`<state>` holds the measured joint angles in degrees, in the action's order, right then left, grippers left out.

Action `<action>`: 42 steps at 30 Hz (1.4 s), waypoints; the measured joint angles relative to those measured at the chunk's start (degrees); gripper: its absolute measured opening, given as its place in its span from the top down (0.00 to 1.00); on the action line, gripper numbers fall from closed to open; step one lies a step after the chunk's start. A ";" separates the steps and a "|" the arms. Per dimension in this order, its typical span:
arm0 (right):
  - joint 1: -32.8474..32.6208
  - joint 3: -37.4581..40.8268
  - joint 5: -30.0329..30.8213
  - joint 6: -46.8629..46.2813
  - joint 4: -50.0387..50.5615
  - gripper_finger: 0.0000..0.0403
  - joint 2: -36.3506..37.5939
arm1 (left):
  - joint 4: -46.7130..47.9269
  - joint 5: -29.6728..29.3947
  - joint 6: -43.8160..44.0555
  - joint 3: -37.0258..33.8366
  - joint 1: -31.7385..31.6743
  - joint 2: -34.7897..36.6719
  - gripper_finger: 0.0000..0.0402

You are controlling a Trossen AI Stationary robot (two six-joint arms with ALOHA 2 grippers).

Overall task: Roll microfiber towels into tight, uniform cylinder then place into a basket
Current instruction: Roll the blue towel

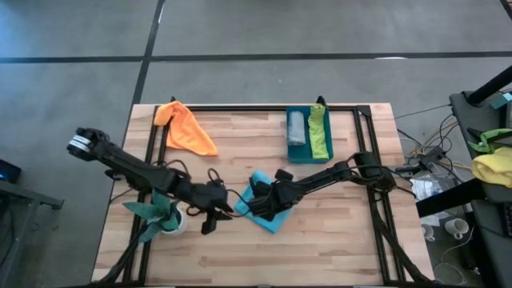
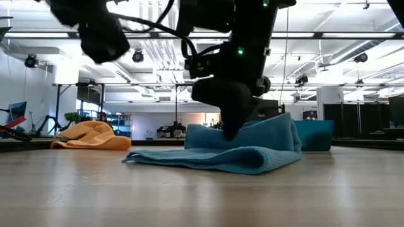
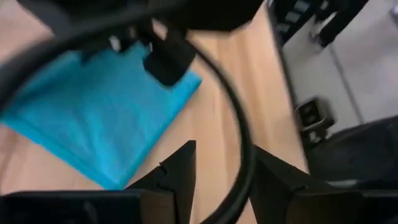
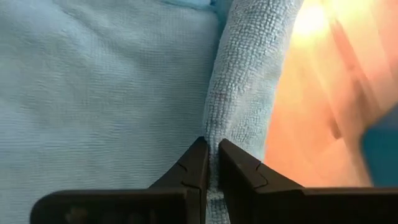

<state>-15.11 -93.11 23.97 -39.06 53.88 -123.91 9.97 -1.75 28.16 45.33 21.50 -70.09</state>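
Turquoise towel (image 1: 262,207): lying mid-bench, one edge doubled into a fold.
Right end effector (image 4: 212,163): fingers nearly together, pinching that fold.
Left end effector (image 3: 219,174): hovering beside, fingers part-spread, empty.
Basket (image 1: 301,155): well apart, holding two rolls.
Advice: keeping the roll taut, edges level.

wooden table (image 1: 336,240) | potted plant (image 1: 160,214) front-left | yellow-green cloth heap (image 1: 494,164) off-table right

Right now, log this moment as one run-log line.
right gripper: shut on turquoise towel fold | left gripper: open, beside towel | basket: grey towel, lime green towel | orange towel: unrolled
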 joint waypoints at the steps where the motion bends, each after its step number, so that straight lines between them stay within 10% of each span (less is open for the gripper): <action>1: 0.00 0.14 -0.52 -0.38 -0.54 0.92 -0.01 | -0.03 -0.29 -0.02 -0.03 -0.01 1.26 0.72; 10: 0.02 0.82 -6.91 -0.08 -3.15 0.89 0.01 | -0.16 -4.36 -0.04 -0.39 -0.02 6.57 0.72; 23: -0.86 1.34 -9.06 -5.64 -1.71 0.58 8.84 | -0.84 -12.35 2.00 -0.50 -1.28 -0.22 0.72; 34: -1.51 26.22 -5.92 -13.45 -12.75 0.57 26.37 | -15.92 -11.69 1.92 0.06 -11.32 -13.78 0.72; 42: -2.73 32.35 -9.78 -12.20 -21.08 0.61 23.53 | -21.41 -9.12 -3.39 2.46 -16.99 -27.11 0.72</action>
<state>-17.84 -60.76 14.18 -51.25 32.80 -100.38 -11.44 -10.87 24.77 47.79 4.50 -97.20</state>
